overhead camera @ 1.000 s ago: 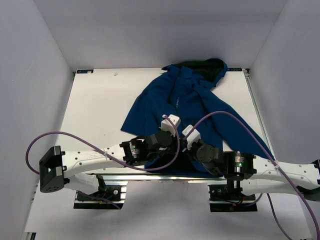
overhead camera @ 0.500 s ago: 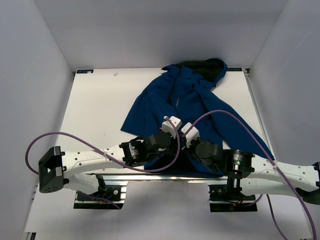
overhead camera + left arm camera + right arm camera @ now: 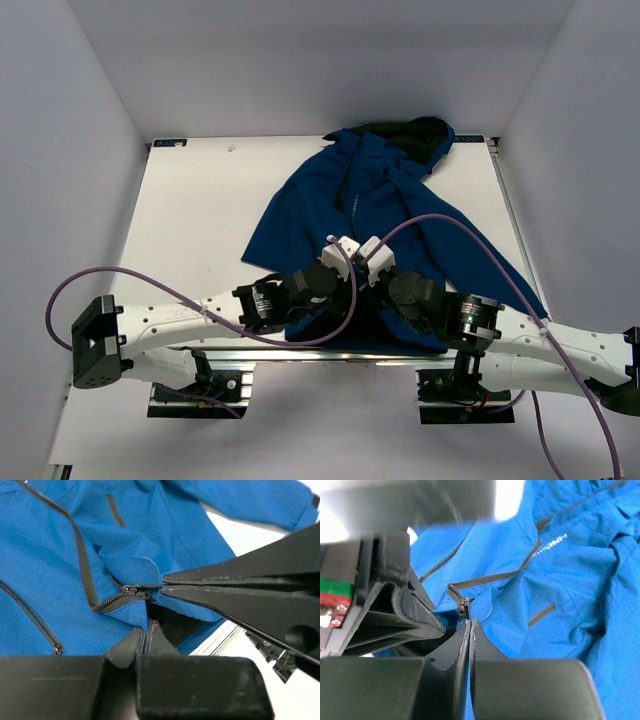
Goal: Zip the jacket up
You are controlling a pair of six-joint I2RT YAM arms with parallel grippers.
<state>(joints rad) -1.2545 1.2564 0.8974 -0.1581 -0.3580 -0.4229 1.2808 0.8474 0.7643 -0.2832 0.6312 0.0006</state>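
Only white "SPORT…" lettering [image 3: 551,544] reads on the jacket [image 3: 580,595]; right gripper [image 3: 470,623] pinches the zipper pull [image 3: 465,604], left gripper [image 3: 148,626] clamps jacket fabric.

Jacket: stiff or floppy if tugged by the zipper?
Likely floppy: the jacket lies rumpled, with folds by the zipper slider. It probably bunches and drags rather than holding shape, so the left gripper pinching its edge looks needed.

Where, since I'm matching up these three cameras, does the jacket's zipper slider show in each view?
Top external: not visible, hidden under the two wrists that meet low on the jacket.
Left wrist: zipper slider left of centre, its pull in the right gripper's tips.
Right wrist: centre, just above that gripper's own tips.
Shared landmark: the right gripper, pinching at the slider in both wrist views, its wrist mid-frame from above.
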